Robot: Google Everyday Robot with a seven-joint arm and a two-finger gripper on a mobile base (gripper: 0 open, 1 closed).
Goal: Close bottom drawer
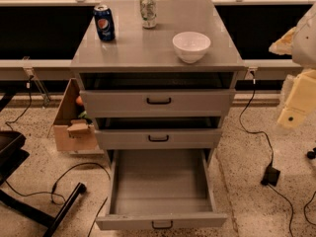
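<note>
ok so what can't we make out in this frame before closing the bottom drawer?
Gripper: only partly in view, at the camera view's right edge.
Top drawer and middle drawer insides: dark, hidden behind their fronts.
Cardboard box contents: partly hidden by the cabinet.
Bottom drawer runners: hidden by its side walls.

**Grey cabinet on a speckled floor, dark panels behind**

Warm, dim light falls on a speckled terrazzo floor (pixel 256 201). A grey cabinet (pixel 148 48) stands in the middle, its worktop glossy. Behind the cabinet run 2 dark wall panels (pixel 39 31) above a pale ledge (pixel 44 65). Left of the cabinet sits an open cardboard box (pixel 69 132). Right of it lies a corded black power brick (pixel 270 175), and the gripper (pixel 292 116) hangs there too.
</note>
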